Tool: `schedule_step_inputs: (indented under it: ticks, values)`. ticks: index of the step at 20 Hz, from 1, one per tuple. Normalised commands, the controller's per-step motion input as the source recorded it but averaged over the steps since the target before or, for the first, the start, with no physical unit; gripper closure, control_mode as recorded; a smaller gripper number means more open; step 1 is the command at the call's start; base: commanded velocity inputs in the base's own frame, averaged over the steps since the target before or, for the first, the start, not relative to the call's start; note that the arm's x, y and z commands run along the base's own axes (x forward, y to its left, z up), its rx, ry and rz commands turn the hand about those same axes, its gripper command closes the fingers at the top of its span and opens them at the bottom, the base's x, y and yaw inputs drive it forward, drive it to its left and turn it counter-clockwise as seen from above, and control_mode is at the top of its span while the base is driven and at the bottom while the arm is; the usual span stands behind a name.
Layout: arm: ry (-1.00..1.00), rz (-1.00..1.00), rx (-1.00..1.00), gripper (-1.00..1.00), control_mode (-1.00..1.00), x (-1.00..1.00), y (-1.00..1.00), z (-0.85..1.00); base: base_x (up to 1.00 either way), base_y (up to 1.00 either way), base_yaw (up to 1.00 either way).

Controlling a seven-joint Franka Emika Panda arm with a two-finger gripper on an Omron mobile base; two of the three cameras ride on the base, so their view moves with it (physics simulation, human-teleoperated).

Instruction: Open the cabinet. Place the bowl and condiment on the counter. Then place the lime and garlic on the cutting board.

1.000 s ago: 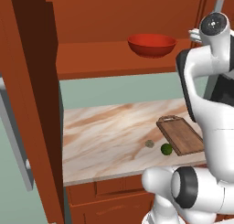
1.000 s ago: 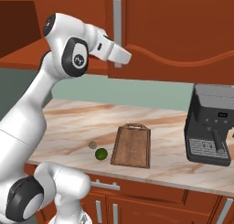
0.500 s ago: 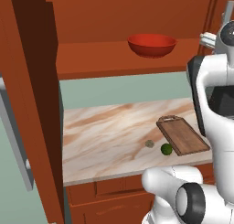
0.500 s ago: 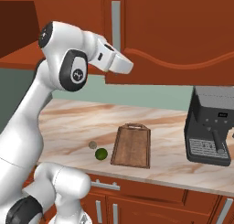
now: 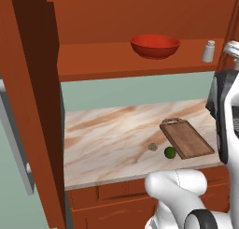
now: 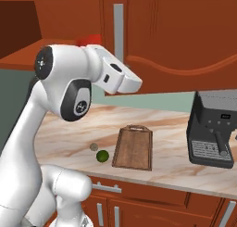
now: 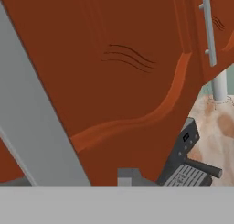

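The hand (image 6: 132, 85) is sitting high in front of the right door (image 6: 185, 31) of the cabinet, close to its grey handle (image 6: 118, 24); whether the fingers are gripping that bar or standing apart cannot be told, since no view is showing the fingertips clearly. From the hand camera the door panel (image 7: 119, 58) is looming very near, with the handle (image 7: 32, 122) running across at an angle. The left door (image 5: 28, 97) is standing open, exposing the shelf (image 5: 135, 60) where the bowl (image 5: 155, 46) and the condiment (image 5: 208, 51) are resting well apart. Below, on the surface (image 5: 112, 139), the lime (image 5: 170, 152) and garlic (image 5: 152, 146) are lying just beside the board (image 5: 186, 138), not on it; a coffee machine (image 6: 214, 133) is standing to the right. In my judgement the opening step is in hand: the pull should be following the door's arc, keeping the bar square between the fingers and the elbow clear of the shelf contents.
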Motion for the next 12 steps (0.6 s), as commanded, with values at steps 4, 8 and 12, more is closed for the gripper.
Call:
schedule_step_inputs:
  ticks: [4, 8, 12]
  values:
    - [-0.01, 0.0, 0.14, 1.0, -1.0, -0.84, -1.0, -0.01, 0.0, 0.0, 0.0]
    - [0.0, 0.0, 0.13, 1.0, -1.0, -0.7, -1.0, 0.0, 0.0, 0.0, 0.0]
    - [0.0, 0.0, 0.13, -1.0, -1.0, -0.59, -0.88, 0.0, 0.0, 0.0, 0.0]
